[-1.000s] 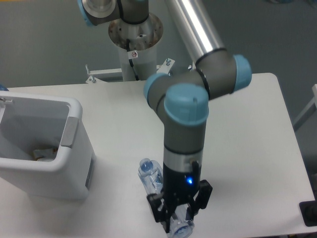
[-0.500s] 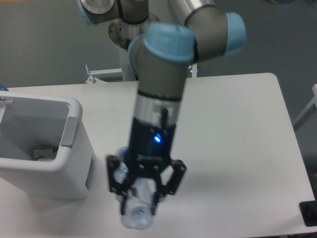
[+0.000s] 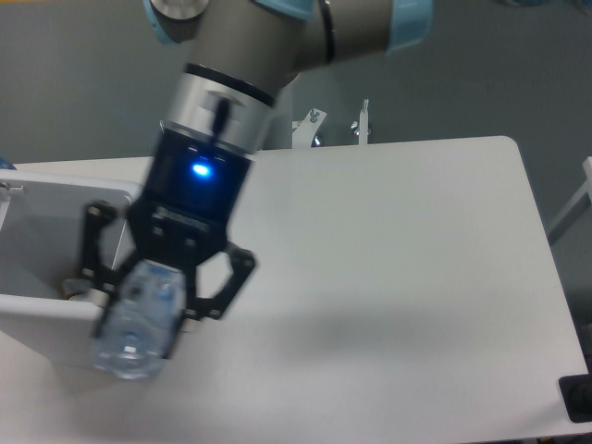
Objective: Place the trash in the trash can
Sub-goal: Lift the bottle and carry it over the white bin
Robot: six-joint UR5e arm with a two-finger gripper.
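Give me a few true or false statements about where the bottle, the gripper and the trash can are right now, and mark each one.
1. The gripper holds the plastic bottle. True.
2. The bottle lies on the table. False: it is lifted, in front of the trash can's near wall.
3. The trash can stands at the left side of the table. True.
4. The trash can holds nothing. False: something pale shows inside.
5. A blue light glows on the wrist. True.
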